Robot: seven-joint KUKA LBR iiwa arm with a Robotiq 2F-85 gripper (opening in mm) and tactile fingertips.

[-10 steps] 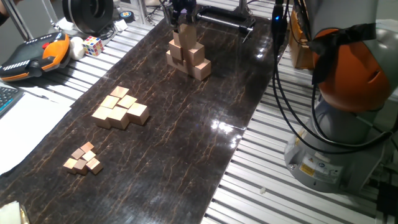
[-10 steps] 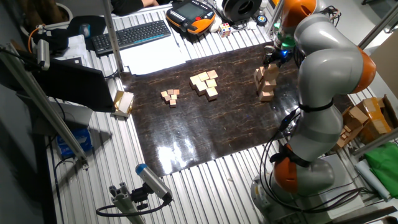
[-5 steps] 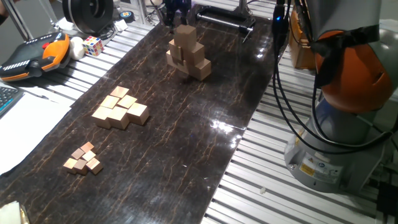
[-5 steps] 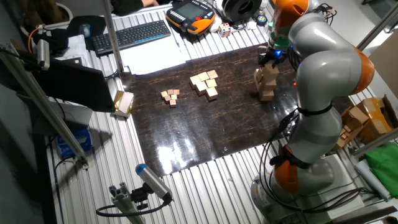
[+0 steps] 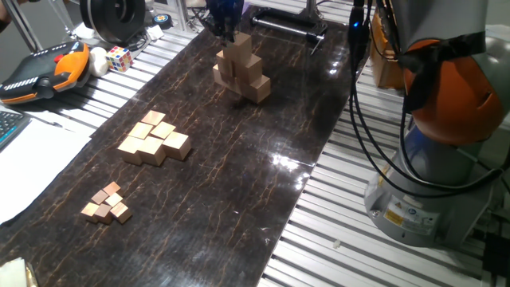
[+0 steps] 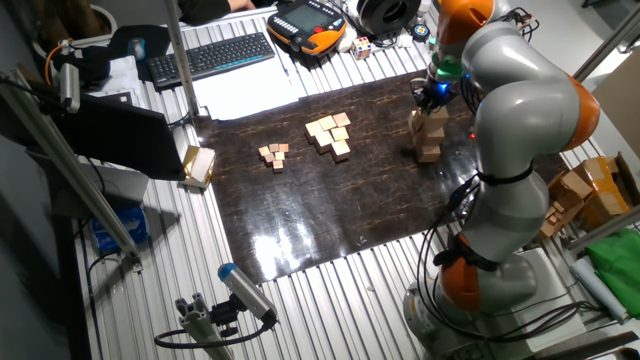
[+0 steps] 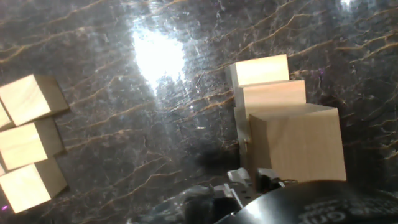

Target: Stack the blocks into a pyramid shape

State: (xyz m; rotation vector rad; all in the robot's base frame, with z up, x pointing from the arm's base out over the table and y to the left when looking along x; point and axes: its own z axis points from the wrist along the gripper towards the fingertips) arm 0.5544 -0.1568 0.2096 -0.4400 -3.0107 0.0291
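On a dark marbled table [image 5: 239, 175], the gripper [image 5: 224, 17] is down at the top block of the pyramid of blocks [image 5: 241, 68], fingers closing.

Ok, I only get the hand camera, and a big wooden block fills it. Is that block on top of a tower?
Observer: Yes. That large light-tan wooden cube tops a stepped stack of matching cubes.
Operator: Is the gripper holding it?
Observer: The black gripper hangs right over that cube. I cannot tell whether it touches.
Operator: Are there more blocks anywhere?
Observer: Yes, farther along the dark mat lies a cluster of medium tan wooden cubes, and past it some tiny tan cubes.
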